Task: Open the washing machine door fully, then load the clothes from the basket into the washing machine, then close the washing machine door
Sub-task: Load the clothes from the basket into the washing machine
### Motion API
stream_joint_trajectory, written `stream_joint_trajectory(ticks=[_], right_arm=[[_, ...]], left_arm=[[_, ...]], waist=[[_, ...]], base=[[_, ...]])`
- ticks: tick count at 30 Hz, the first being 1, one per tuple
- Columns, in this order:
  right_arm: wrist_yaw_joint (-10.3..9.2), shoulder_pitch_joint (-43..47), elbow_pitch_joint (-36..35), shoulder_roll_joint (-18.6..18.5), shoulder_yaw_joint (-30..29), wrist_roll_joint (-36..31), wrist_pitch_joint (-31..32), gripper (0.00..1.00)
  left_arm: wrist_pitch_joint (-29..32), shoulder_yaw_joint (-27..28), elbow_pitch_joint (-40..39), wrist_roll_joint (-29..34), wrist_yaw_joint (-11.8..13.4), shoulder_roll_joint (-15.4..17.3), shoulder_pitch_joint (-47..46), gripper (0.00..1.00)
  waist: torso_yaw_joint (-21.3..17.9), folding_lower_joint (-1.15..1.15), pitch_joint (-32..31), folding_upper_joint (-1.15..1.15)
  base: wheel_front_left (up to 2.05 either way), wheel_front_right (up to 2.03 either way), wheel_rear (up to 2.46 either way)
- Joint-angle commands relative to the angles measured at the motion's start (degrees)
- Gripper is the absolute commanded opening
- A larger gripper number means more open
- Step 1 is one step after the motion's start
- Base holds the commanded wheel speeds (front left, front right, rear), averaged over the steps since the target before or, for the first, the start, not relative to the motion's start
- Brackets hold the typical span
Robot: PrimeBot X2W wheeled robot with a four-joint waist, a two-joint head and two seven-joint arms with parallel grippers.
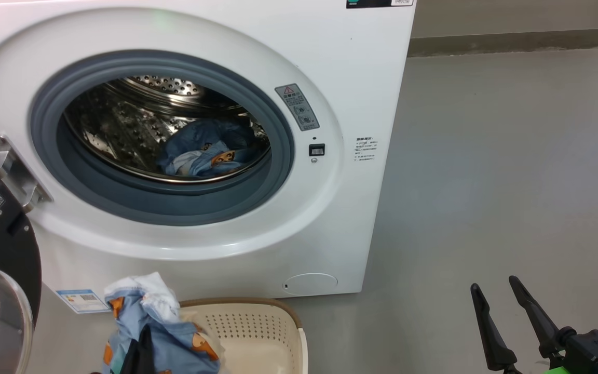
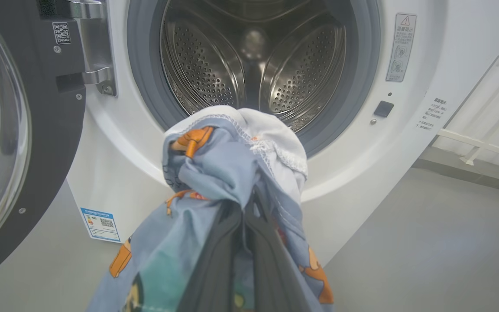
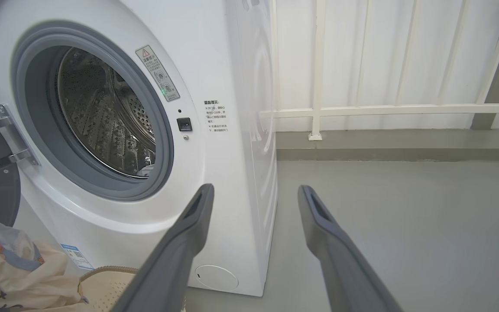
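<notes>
Pinching the blue clothes in the closed left gripper at seven o'clock over the basket, with the right gripper at five o'clock spread wide, empty.

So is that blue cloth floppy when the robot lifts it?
Probably floppy: the blue cloth bunches and droops around the shut left tool. Likely light too, since one small pinch holds it up. Its hanging ends might catch on the basket.
</notes>
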Motion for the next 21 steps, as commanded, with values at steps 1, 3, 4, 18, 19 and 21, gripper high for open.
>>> stream_joint_trajectory(ticks=[1,3,4,18,19,21], right_arm=[[0.09,-0.67,-1.31,-0.83,1.15,0.45,-0.27,1.0],[0.09,-0.6,-1.37,-0.82,1.16,0.49,-0.27,1.0],[0.09,-0.56,-1.39,-0.81,1.16,0.5,-0.27,1.0],[0.09,-0.63,-1.34,-1.11,1.39,0.62,-0.27,1.0],[0.09,-0.62,-1.32,-1.16,1.42,0.63,-0.27,1.0],[0.09,-0.61,-1.24,-1.22,1.5,0.69,-0.27,1.0]], left_arm=[[-0.49,1.8,-1.93,0.23,0.42,0.67,-0.67,0.0],[-0.47,1.78,-2.25,0.22,0.56,0.73,-0.53,0.0],[-0.44,1.74,-2.46,0.24,0.65,0.75,-0.45,0.0],[-0.16,1.16,-3.89,0.15,1.46,0.91,-0.01,0.0],[-0.16,1.14,-3.85,0.12,1.48,0.92,0.0,0.0],[-0.17,1.02,-3.86,0.08,1.59,0.94,0.0,0.0]], waist=[[0.05,0.0,-0.04,0.0],[0.15,0.0,-0.1,0.0],[0.21,0.0,-0.13,0.0],[0.79,0.0,-0.44,0.0],[0.81,0.0,-0.54,0.0],[0.84,0.0,-0.77,0.0]], base=[[0.0,0.0,0.0],[0.0,0.0,0.0],[0.0,0.0,0.0],[0.0,0.0,0.0],[0.0,0.0,0.0],[0.0,0.0,0.0]])
